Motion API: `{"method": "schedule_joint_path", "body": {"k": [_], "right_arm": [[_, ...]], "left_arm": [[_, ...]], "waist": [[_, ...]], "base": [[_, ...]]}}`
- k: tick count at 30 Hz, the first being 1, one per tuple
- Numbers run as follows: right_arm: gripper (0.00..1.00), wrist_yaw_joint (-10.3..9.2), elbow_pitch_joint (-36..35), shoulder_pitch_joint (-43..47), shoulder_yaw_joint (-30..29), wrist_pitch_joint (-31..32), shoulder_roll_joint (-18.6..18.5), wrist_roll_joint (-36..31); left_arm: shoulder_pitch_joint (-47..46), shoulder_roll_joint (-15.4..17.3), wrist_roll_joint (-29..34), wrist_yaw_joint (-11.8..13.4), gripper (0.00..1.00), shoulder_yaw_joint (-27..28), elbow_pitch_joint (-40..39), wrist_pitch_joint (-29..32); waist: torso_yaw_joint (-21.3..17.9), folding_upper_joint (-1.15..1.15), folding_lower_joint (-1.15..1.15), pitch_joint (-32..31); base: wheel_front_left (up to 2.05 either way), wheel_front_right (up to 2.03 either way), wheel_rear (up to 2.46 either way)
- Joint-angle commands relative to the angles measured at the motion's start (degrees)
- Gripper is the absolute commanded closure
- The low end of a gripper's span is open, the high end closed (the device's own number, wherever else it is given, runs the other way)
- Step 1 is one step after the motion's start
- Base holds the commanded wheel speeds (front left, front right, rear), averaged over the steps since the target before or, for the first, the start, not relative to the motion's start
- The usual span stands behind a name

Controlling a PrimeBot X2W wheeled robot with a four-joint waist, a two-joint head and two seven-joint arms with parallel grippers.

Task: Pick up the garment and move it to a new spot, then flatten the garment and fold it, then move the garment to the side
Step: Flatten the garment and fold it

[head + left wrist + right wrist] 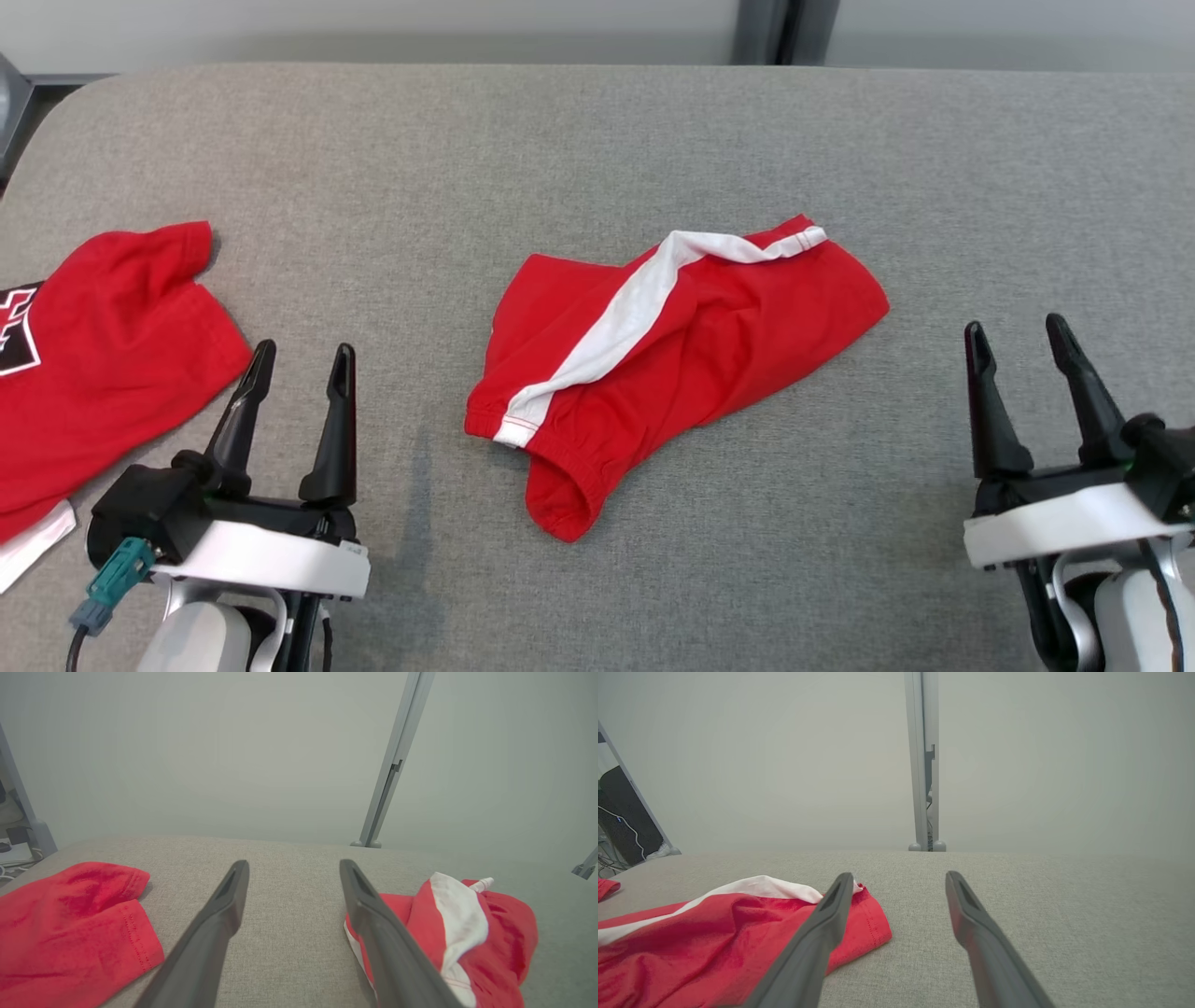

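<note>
Crumpled red shorts (672, 355) with a white side stripe lie mid-frame on the grey padded surface (597, 140), between the left gripper (305, 348) at lower left and the right gripper (1015, 324) at lower right, touching neither. Both grippers are spread wide and empty. The shorts' long axis runs diagonally, with the elastic waistband at lower left and the leg hem at upper right.

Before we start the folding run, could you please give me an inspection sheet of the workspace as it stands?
Surface: grey fabric surface, flat.
Job's things: red shorts with a white stripe, crumpled at centre, untouched.
Clutter: red shirt at the left edge, partly out of frame.
Grippers: left gripper and right gripper open, empty, flanking the shorts.
Cables: teal plug with a dark lead at the left wrist.
Surroundings: pale wall, grey post.
</note>
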Motion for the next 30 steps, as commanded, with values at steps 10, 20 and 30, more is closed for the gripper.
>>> {"method": "schedule_joint_path", "body": {"k": [10,20,30], "right_arm": [[0.0,0.02,9.4,-10.0,3.0,1.5,-4.3,0.9],[0.0,0.02,21.7,-15.3,7.6,1.0,-5.9,4.1],[1.0,0.02,28.2,-17.7,13.1,0.9,-5.9,9.3]], "left_arm": [[-4.2,-0.8,-0.2,-1.5,0.0,-1.0,0.2,-0.6],[-5.6,-1.5,0.4,-2.2,0.0,-0.9,1.6,-1.0],[-5.8,-1.4,0.8,-2.2,0.0,-0.3,1.9,-1.1]], "waist": [[4.8,0.0,0.0,6.4],[5.9,0.0,0.0,8.2],[4.7,0.0,0.0,7.8]], "base": [[0.0,0.0,0.0],[0.0,0.0,0.0],[0.0,0.0,0.0]]}}
